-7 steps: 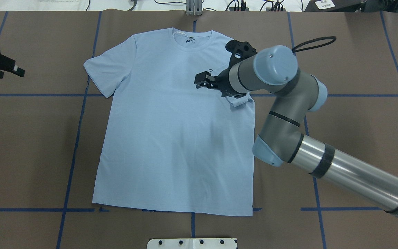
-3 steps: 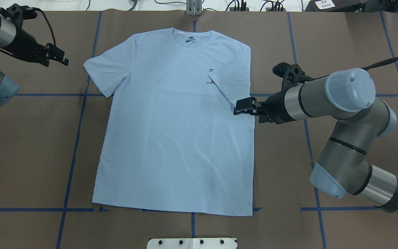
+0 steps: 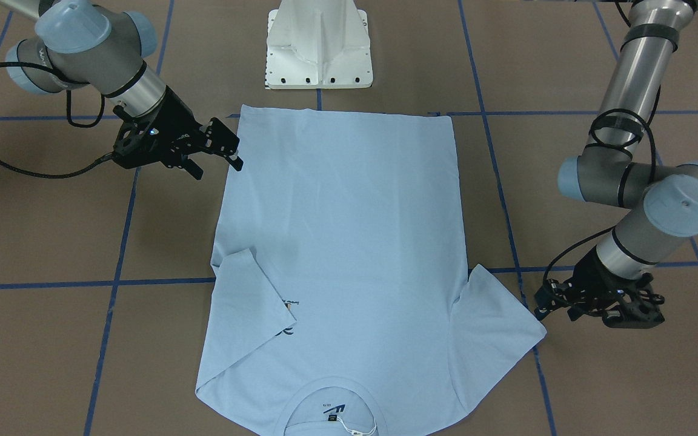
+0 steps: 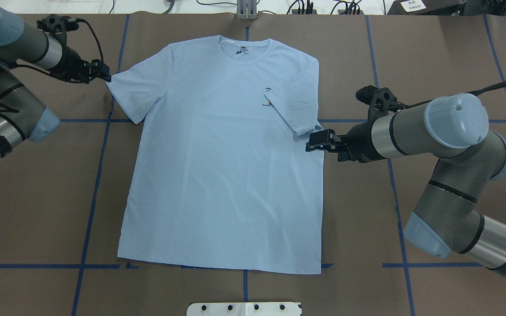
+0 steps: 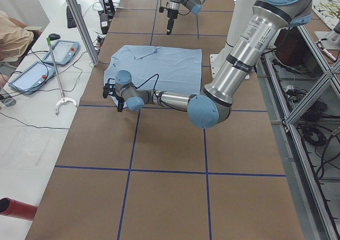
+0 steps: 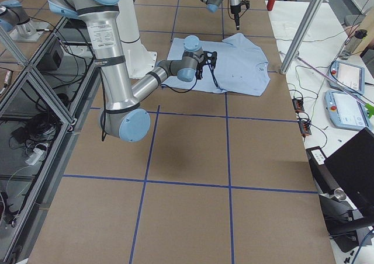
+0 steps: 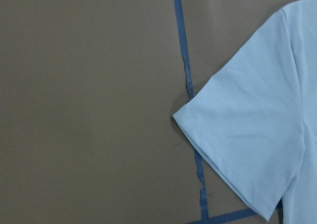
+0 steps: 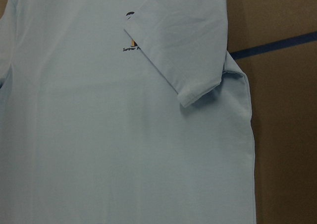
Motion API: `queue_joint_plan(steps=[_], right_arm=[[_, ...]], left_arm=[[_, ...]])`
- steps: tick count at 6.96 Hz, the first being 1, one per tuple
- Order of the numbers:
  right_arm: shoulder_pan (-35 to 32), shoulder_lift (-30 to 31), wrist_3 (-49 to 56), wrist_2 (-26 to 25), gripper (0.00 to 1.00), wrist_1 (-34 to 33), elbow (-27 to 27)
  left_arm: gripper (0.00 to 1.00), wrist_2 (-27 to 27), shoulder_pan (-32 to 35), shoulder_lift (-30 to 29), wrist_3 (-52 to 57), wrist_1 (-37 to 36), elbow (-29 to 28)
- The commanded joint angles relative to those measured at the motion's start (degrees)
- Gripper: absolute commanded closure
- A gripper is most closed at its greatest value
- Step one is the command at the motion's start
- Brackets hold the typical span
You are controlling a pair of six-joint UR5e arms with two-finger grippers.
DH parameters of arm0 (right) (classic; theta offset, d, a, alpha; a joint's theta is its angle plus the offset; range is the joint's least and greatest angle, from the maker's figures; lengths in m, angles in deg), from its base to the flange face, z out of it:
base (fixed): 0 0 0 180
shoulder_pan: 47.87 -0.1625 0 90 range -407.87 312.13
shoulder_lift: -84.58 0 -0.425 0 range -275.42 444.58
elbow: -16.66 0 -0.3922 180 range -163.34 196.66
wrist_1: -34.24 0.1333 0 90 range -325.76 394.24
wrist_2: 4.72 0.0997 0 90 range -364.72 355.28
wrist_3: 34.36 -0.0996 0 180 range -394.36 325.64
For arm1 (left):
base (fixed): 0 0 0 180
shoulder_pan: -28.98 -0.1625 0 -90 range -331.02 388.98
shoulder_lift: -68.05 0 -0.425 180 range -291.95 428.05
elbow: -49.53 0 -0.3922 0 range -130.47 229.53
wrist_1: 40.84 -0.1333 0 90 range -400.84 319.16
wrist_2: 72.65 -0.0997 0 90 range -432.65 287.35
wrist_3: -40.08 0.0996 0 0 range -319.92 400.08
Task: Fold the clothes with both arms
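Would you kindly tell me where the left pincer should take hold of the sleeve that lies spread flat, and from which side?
Grip the outer hem corner of the spread sleeve, coming in from the robot's left, where the left pincer is. That sleeve juts out from the T-shirt body onto bare table, so its free edge is exposed there.

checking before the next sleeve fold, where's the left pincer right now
In the overhead view the left pincer is at the upper left, at the outer tip of the T-shirt's spread-out sleeve, beside a blue tape line.
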Motion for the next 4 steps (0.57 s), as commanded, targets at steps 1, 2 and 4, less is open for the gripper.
queue_joint_plan(steps=[1,2,4], right_arm=[[0.16,-0.19,0.22,0.07,0.00,0.00,0.16],[0.16,-0.19,0.31,0.25,0.00,0.00,0.25],[0.16,-0.19,0.40,0.33,0.00,0.00,0.34]], left_arm=[[0.38,-1.41,-0.45,-2.32,-0.38,2.19,-4.27],[0.41,-1.41,-0.62,-2.50,-0.38,2.19,-4.62],[0.46,-1.50,-1.15,-2.41,-0.38,2.28,-4.80]])
